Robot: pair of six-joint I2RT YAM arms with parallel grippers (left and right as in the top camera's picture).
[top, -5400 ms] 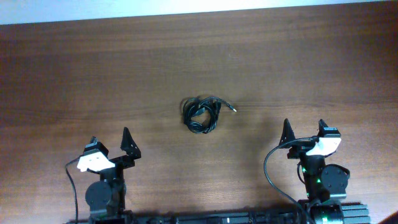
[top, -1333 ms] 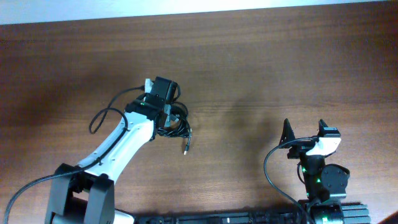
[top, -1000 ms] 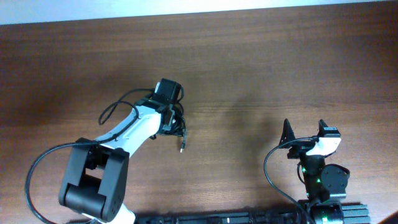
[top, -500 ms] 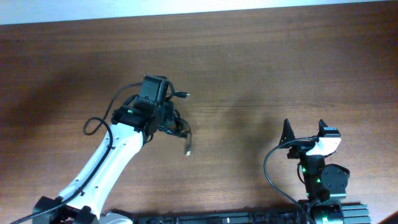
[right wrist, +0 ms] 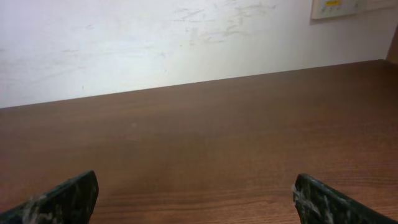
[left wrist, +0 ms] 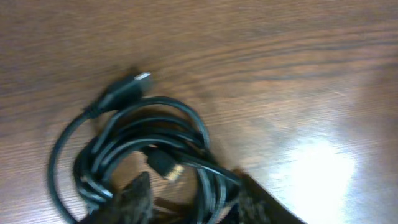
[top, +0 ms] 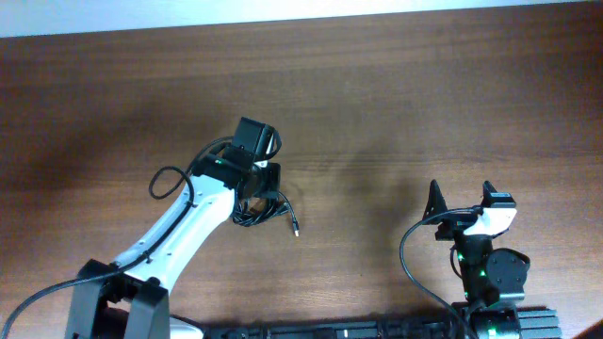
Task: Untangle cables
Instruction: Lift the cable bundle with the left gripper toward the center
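Wooden table (top: 424, 94) holds the cables (left wrist: 118, 152), centre-left in overhead view. My left gripper (left wrist: 194, 194) stands apart astride them; my right gripper (right wrist: 196, 186) is spread wide.

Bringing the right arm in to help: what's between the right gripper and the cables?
Overhead, only bare table lies between the right gripper and the cables; one loose plug trails toward that side.
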